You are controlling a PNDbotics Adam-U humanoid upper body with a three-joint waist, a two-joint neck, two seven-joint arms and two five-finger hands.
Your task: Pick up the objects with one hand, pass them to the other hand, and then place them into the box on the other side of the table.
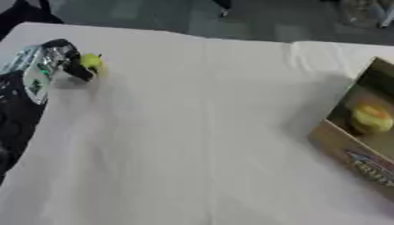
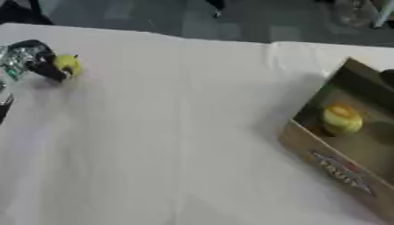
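Note:
A small yellow-green fruit-like object [image 1: 92, 61] sits at the far left of the white table, with the fingers of my left hand [image 1: 55, 61] curled against its left side. The hand is black and silver and comes in from the left edge. A brown cardboard box [image 2: 346, 171] stands open at the right side of the table. Inside it lies a yellow, rounded object [image 2: 341, 118]. My right hand shows in neither view.
A white cloth [image 1: 192, 145] covers the table, with a fold line running down its middle. The table's far edge meets a grey floor at the top. Dark legs of furniture or people stand beyond the far edge.

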